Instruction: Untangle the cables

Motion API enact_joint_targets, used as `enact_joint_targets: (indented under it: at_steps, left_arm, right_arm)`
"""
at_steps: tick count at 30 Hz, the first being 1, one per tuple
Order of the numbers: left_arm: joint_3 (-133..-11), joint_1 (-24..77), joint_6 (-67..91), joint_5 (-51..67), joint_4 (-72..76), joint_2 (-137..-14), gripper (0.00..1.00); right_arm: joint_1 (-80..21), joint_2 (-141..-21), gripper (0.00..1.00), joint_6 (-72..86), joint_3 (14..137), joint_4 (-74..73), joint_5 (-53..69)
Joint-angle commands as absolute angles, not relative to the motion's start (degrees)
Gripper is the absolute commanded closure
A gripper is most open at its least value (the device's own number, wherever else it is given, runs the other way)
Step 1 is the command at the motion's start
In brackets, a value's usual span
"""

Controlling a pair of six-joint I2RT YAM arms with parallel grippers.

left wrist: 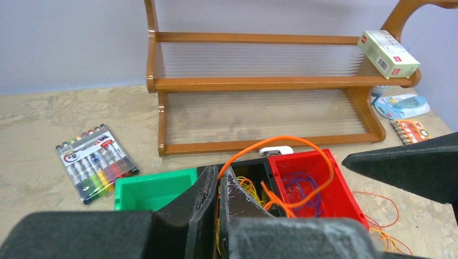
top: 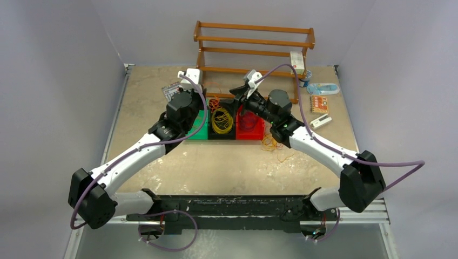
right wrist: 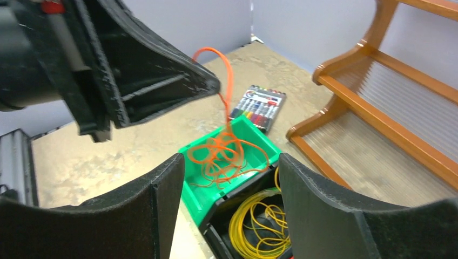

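An orange cable tangle is held over the 3 bins, clamped in the shut jaws of the left gripper, while the right gripper has its jaws apart just beside it; next, 1 dangling loop should be grasped and drawn free.

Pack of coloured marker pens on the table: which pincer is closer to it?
Left. The left pincer, shut on a thin orange cable loop, hangs just right of the marker pack. The right pincer, open, is farther right, with the green plastic bin between.
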State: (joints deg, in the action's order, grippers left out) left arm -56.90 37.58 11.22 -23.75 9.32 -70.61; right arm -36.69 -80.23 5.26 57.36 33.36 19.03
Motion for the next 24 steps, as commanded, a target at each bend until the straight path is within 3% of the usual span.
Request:
enact_joint_targets:
  at_steps: [1,16,24]
  left_arm:
    - [-59.4,37.5,11.8,-27.7,10.3,-68.0,1.0]
    - [-60.3,37.5,11.3,-24.5,9.6,-67.9,1.0]
    - [-61.2,37.5,12.2,-19.9,9.8,-67.2,1.0]
  right_arm:
    - [-36.6,-77.4,0.31,5.4,56.1,41.2,11.6]
    - [-36.6,-84.5,0.27,11.3,61.9,48.5,18.0]
    - [-36.6,-91.4,0.3,13.4,65.5,51.6,13.9]
